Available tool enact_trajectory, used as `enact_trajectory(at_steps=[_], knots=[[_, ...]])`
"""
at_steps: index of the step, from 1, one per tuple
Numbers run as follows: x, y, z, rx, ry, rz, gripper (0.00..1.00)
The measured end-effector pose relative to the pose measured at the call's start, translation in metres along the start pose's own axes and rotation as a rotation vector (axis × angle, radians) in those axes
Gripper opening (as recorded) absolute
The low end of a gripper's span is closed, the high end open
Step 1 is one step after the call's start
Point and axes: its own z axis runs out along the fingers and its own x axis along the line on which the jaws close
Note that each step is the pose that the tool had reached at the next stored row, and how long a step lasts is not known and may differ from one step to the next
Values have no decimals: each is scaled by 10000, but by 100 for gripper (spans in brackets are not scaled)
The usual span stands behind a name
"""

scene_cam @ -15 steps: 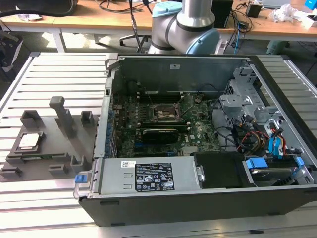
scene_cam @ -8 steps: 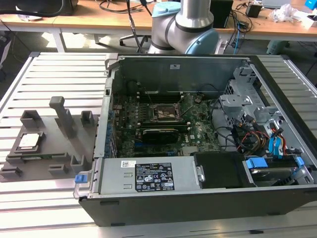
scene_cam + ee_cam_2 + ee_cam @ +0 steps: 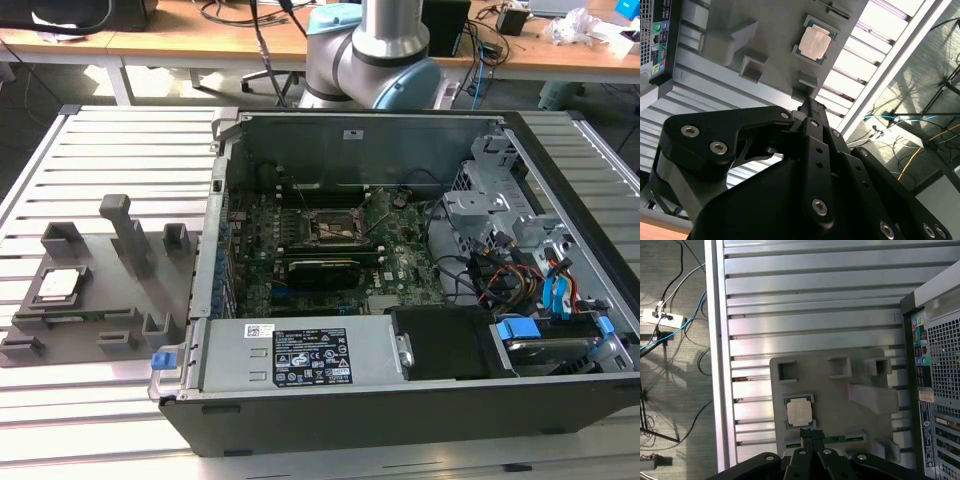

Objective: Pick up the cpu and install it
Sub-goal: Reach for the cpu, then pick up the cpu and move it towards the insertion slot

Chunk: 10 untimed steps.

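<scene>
Gripper [image 3: 810,432] above flat, face-up cpu [image 3: 800,413]

Shut above the cpu [image 3: 800,413]; grey blocks [image 3: 873,395] stand nearby.

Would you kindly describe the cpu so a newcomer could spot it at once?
Start at the open computer case; on the exterior view's left of it, a grey fixture plate lies on the table. The cpu sits in a frame at the plate's side away from the case: the one flat, shiny metal square among plastic blocks.
</scene>
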Motion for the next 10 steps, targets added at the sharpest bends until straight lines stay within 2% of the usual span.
enact_trajectory(at_steps=[10], knots=[[9,-1,-1,0,1,-1,11]])
